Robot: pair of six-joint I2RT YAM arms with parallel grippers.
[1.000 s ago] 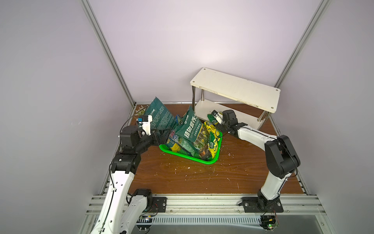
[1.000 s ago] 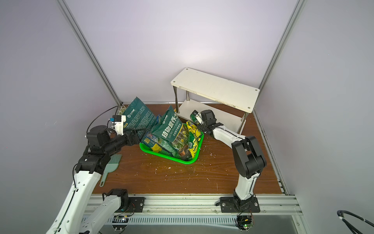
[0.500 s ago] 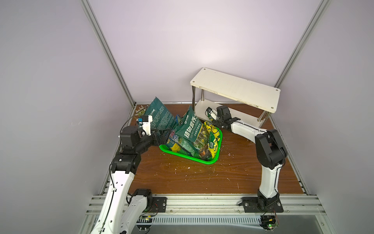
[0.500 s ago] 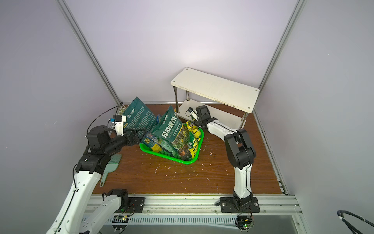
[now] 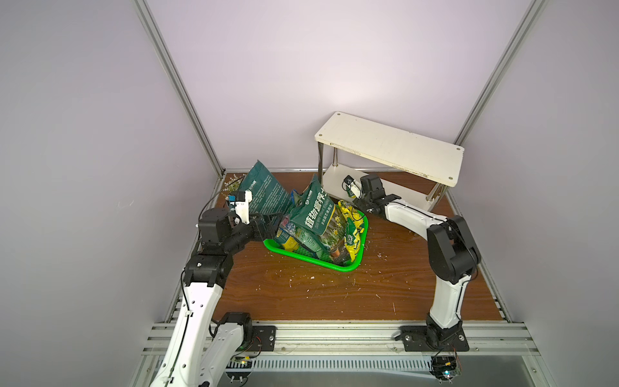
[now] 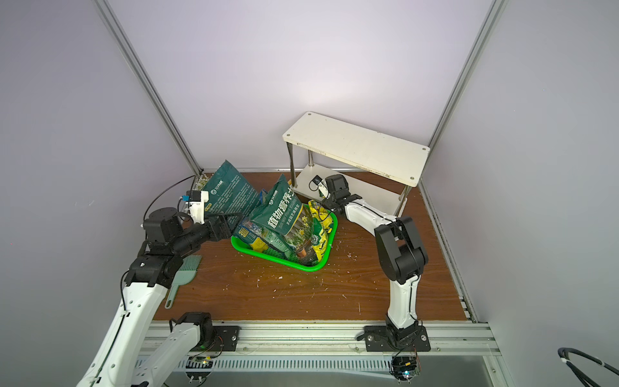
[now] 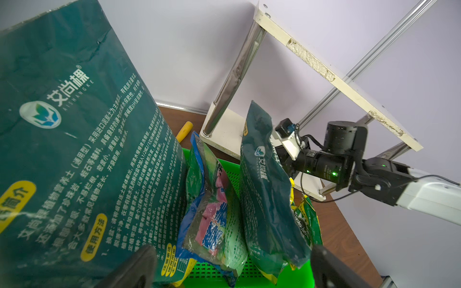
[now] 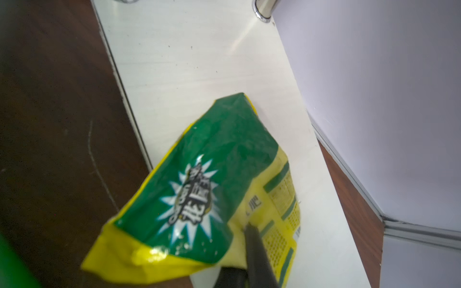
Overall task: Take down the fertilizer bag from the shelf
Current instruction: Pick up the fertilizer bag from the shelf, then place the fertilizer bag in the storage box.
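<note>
The shelf (image 5: 388, 147) (image 6: 355, 147) stands at the back right; both top views show nothing on its upper board. In the right wrist view a green and yellow fertilizer bag (image 8: 212, 174) lies across the front edge of the lower board (image 8: 199, 62), partly over the brown table. My right gripper (image 8: 245, 230) is shut on its yellow end; one dark finger (image 8: 254, 244) shows, the other is hidden behind the bag. My left gripper (image 5: 268, 222) (image 7: 232, 264) hangs open at the near-left rim of the green basket (image 5: 311, 264), holding nothing.
The green basket (image 6: 278, 259) holds several upright bags, and a tall dark green bag (image 5: 268, 187) leans at its left. A teal hand brush (image 6: 182, 278) lies under my left arm. A yellow handle (image 7: 184, 131) lies behind the basket. Soil crumbs dot the table.
My right gripper has moved from the basket's far corner in to the shelf's lower board and has shut on the fertilizer bag. The left arm has not moved.
</note>
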